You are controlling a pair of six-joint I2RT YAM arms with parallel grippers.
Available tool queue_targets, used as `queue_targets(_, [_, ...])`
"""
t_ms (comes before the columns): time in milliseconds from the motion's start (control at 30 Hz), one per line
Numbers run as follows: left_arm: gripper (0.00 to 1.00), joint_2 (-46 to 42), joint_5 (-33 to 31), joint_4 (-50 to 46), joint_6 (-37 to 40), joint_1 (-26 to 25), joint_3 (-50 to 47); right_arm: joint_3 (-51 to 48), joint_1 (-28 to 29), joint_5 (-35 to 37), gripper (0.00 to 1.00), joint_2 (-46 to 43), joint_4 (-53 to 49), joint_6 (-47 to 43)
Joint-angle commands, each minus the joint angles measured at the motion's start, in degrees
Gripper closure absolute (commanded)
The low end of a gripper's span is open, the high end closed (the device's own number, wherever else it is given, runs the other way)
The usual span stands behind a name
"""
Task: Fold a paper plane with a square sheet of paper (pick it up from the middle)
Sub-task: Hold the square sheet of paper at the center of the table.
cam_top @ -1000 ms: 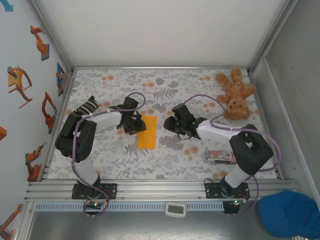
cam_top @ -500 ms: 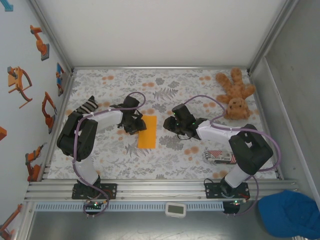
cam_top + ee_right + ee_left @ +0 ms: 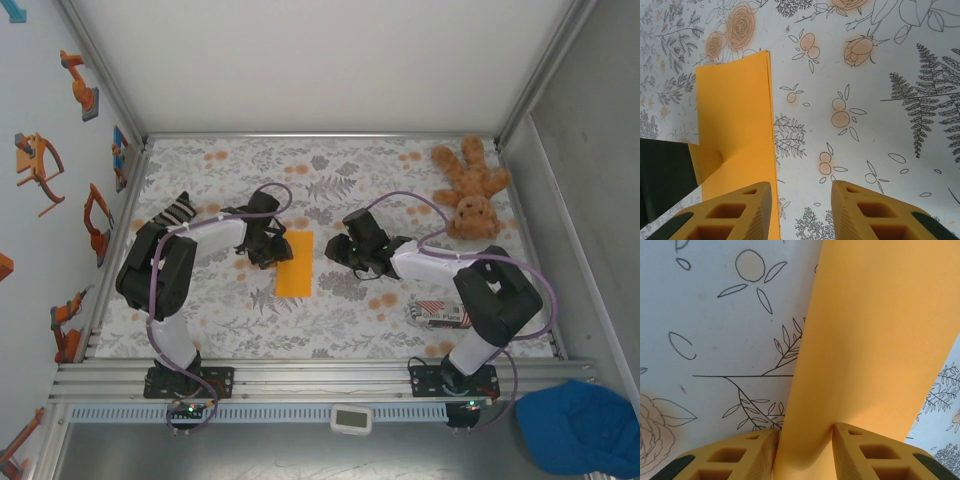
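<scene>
1. Where the top view gives only a narrow orange rectangle for the sheet of paper (image 3: pixel 294 265), the left wrist view shows the left tool (image 3: pixel 804 436) close up. Its yellow fingers (image 3: pixel 740 460) stand apart, and the sheet fills the gap between them. Whether they press on it cannot be told.
2. The right wrist view adds a doubled right edge on the sheet, so it lies in layers. It also shows the right tool (image 3: pixel 801 187) with jaws apart and bare patterned desk between them.
3. From above, the left tool sits at the sheet's upper left edge, over the paper. The right tool stands near the sheet's right side, clear of it. In the right wrist view the sheet's right edge runs down just beside one of that tool's fingers.
4. The sheet lies flat near the middle of the desk (image 3: pixel 330 180), which is printed with grey leaves and orange blossoms.
5. A brown teddy (image 3: pixel 470 190) lies in the far right corner, and a red-and-white striped packet (image 3: pixel 440 315) lies near the right arm's base.
6. White walls and an aluminium frame enclose the desk. The left wall carries orange robot-arm stickers (image 3: pixel 40 170). A blue cap (image 3: pixel 585 425) lies outside the frame at the near right.
</scene>
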Motion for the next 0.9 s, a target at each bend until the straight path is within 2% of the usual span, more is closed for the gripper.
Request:
queue_targets(0, [0.64, 7.9, -5.06, -1.97, 2.06, 0.11, -3.91, 0.21, -0.22, -0.11, 0.64, 0.98, 1.53, 0.44])
queue_targets(567, [0.64, 10.14, -4.78, -1.51, 1.6, 0.09, -3.11, 1.39, 0.37, -2.95, 0.65, 3.4, 3.3, -0.11])
queue_targets(867, [0.63, 10.89, -4.87, -1.51, 1.84, -0.01, -3.38, 4.97, 2.02, -9.16, 0.76, 8.5, 7.42, -0.27])
